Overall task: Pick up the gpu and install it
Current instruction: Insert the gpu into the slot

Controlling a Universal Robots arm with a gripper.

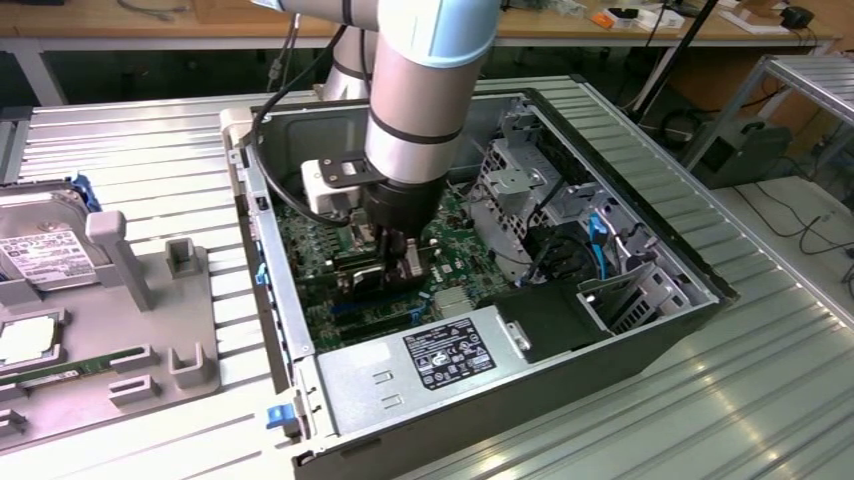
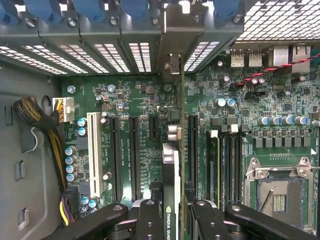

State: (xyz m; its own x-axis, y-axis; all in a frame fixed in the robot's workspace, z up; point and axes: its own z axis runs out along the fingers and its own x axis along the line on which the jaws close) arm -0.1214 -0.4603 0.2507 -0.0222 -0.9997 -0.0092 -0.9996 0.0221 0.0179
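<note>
1. Now, from the exterior view: the robot arm [image 1: 420, 90] reaches straight down into the open computer case [image 1: 641, 230], which lies on its side on the ribbed metal surface [image 1: 147, 170].
2. Down at the tip, the gripper [image 1: 400, 268] sits low over the green motherboard [image 1: 454, 225], inside the case, with a dark flat card between its fingers.
3. Just toward the exterior view's right of the arm stands the silver drive cage [image 1: 514, 180], and the power supply [image 1: 427, 365] with its label fills the near end of the case.
4. Off at the exterior view's left, a grey holder [image 1: 127, 270] on the surface carries a hard drive [image 1: 47, 255] and a slim green memory stick [image 1: 100, 367], well apart from the case.
5. Switching to the wrist view: the gripper [image 2: 171, 217] is pinching the gpu [image 2: 171, 175], fingers [image 2: 150, 220] on either side of the card, seen edge-on.
6. The gpu stands upright over the motherboard [image 2: 240, 100], lined up among the long black slots, its bracket end [image 2: 172, 62] up against the case's rear slot openings.
7. A white slot [image 2: 93, 152] lies parallel, a few slots away, and the empty processor socket [image 2: 277, 192] sits on the other side.
8. Whether the card is fully seated, I can't tell.
</note>
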